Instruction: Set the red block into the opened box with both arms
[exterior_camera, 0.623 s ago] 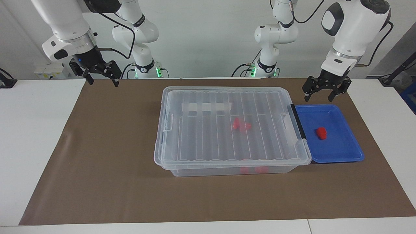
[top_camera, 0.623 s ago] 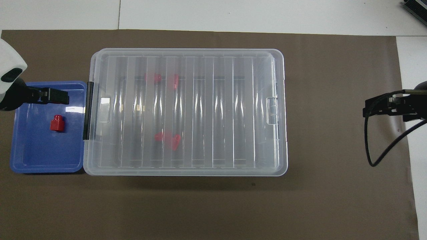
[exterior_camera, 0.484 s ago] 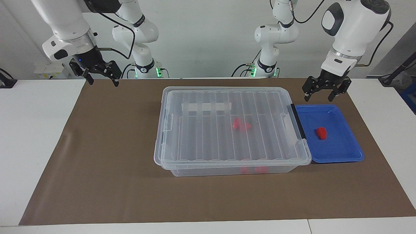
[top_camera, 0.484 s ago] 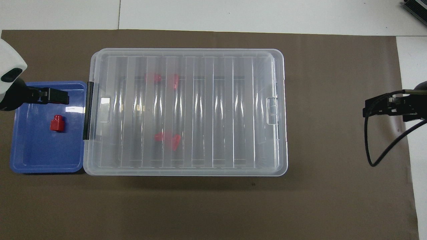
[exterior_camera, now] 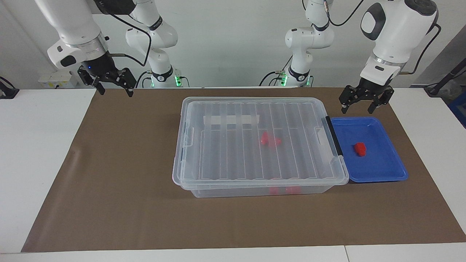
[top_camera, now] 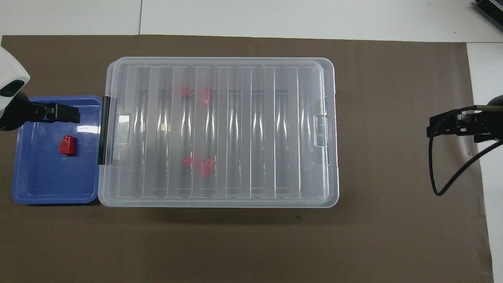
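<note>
The red block (exterior_camera: 360, 148) (top_camera: 67, 145) lies in a shallow blue tray (exterior_camera: 378, 163) (top_camera: 47, 177) beside the box, at the left arm's end. The box (exterior_camera: 255, 145) (top_camera: 235, 129) is a large clear bin in the middle of the mat with its ribbed lid down. Its black handle bar (exterior_camera: 334, 136) (top_camera: 104, 129) faces the tray. My left gripper (exterior_camera: 361, 105) (top_camera: 74, 114) hangs open and holds nothing, high over the tray, apart from the block. My right gripper (exterior_camera: 113, 89) (top_camera: 436, 127) waits open and holds nothing, over the mat's edge at the right arm's end.
Several similar red pieces (exterior_camera: 270, 139) (top_camera: 196, 163) lie inside the box under the lid. A brown mat (exterior_camera: 120, 174) (top_camera: 393, 196) covers the white table (exterior_camera: 36, 153). A black cable (top_camera: 444, 173) loops from the right arm.
</note>
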